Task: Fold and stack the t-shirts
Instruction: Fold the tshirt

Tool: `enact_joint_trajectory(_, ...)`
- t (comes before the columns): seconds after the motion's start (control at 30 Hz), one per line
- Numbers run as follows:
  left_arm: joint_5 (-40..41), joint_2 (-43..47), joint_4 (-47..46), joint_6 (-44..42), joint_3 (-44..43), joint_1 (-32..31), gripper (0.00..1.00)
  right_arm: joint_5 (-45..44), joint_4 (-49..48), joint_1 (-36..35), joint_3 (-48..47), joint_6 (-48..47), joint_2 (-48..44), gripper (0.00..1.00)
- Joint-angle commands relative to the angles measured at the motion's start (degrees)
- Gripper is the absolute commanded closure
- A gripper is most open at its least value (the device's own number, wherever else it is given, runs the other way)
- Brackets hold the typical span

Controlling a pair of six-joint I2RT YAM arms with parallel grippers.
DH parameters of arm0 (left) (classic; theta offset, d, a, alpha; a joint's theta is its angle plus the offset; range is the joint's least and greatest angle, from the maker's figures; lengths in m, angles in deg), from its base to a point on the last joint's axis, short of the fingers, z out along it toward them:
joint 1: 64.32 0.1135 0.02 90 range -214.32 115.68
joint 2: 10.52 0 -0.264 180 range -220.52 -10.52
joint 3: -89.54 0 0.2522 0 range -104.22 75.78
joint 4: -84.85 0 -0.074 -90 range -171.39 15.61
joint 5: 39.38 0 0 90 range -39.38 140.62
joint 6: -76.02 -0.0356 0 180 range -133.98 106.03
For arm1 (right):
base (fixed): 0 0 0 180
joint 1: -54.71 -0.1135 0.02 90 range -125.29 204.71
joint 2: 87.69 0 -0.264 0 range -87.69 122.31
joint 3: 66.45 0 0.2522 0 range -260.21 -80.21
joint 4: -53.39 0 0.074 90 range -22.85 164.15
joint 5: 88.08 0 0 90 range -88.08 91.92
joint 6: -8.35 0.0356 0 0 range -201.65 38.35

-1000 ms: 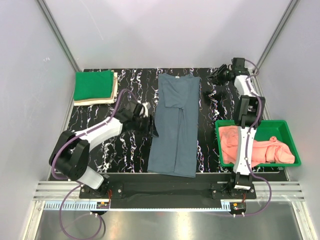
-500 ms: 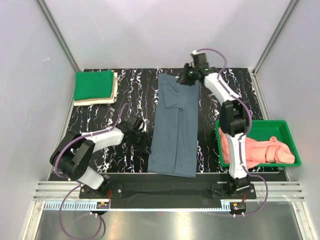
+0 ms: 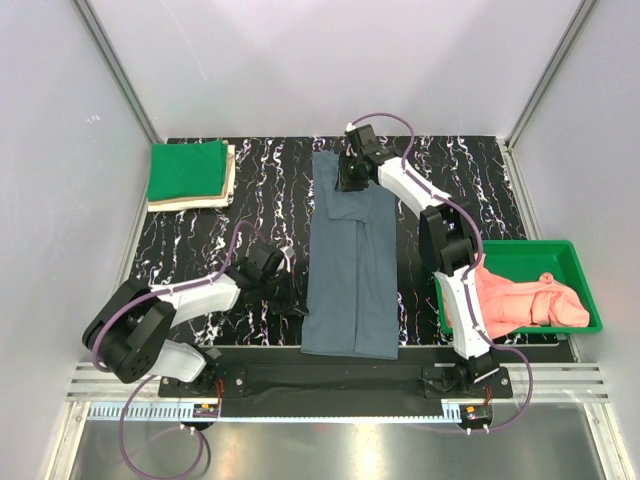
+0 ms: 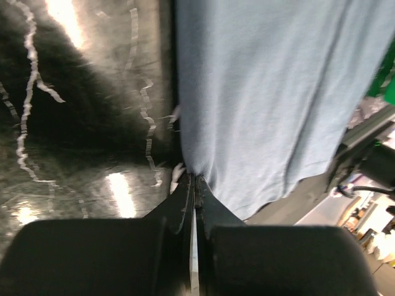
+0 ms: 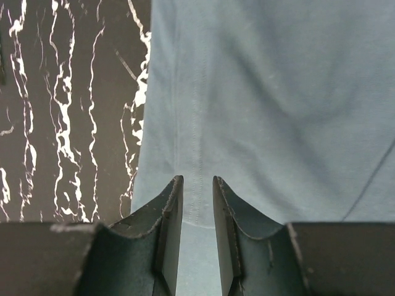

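Note:
A blue-grey t-shirt (image 3: 352,255) lies folded lengthwise down the middle of the black marbled table (image 3: 260,190). My left gripper (image 3: 299,301) sits low at the shirt's near-left edge. In the left wrist view its jaws are shut, with the blue-grey t-shirt (image 4: 271,98) pinched at the tips of the left gripper (image 4: 195,177). My right gripper (image 3: 347,181) hovers over the shirt's far end. In the right wrist view the right gripper (image 5: 197,179) stands open, a narrow gap between its fingers, over the blue-grey t-shirt (image 5: 271,105).
A folded green t-shirt (image 3: 187,169) rests on a folded beige one (image 3: 231,178) at the far left corner. A green bin (image 3: 575,262) at the right holds a crumpled pink t-shirt (image 3: 520,300). Grey walls enclose the table on three sides.
My left gripper slid toward the near edge along the shirt's left side and closed on it. The right arm swung from the far right corner to over the shirt's far end.

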Motion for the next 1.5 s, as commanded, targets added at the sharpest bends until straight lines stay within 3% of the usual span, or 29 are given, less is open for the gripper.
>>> enact_joint_trajectory(0.0,0.02,2.20,-4.58,3.64,0.20,-0.82,0.97,-1.68,-0.12,-2.37,0.34,-3.07,-1.77,0.67)
enact_joint_trajectory(0.17,0.64,1.85,-4.58,4.87,0.81,-1.87,0.84,-4.59,-0.21,-5.19,3.24,-6.32,-2.48,0.67)
enact_joint_trajectory(0.4,1.69,2.64,-2.65,5.31,-0.77,-2.49,0.81,-8.70,-0.47,-7.66,5.26,-7.37,-2.13,0.62)
enact_joint_trajectory(0.57,3.97,3.96,-0.36,4.26,-1.30,-2.49,0.69,-10.91,-0.47,-8.45,5.53,-8.70,-1.51,0.63)
enact_joint_trajectory(1.0,6.97,7.30,4.30,2.23,-4.46,-2.58,0.62,-11.62,-0.39,-8.89,6.05,-9.40,-0.46,0.66)
enact_joint_trajectory(1.13,7.76,7.48,5.26,1.80,-5.25,-2.58,0.61,-11.71,-0.30,-8.98,5.79,-9.22,-0.28,0.70)
enact_joint_trajectory(1.33,8.73,6.77,6.76,0.39,-7.09,-2.49,0.60,-13.20,-0.03,-8.89,5.18,-10.01,-1.16,1.00)
enact_joint_trajectory(1.47,9.25,5.72,7.29,-0.40,-7.80,-2.14,0.60,-12.24,0.41,-8.98,4.91,-9.84,-1.60,1.00)
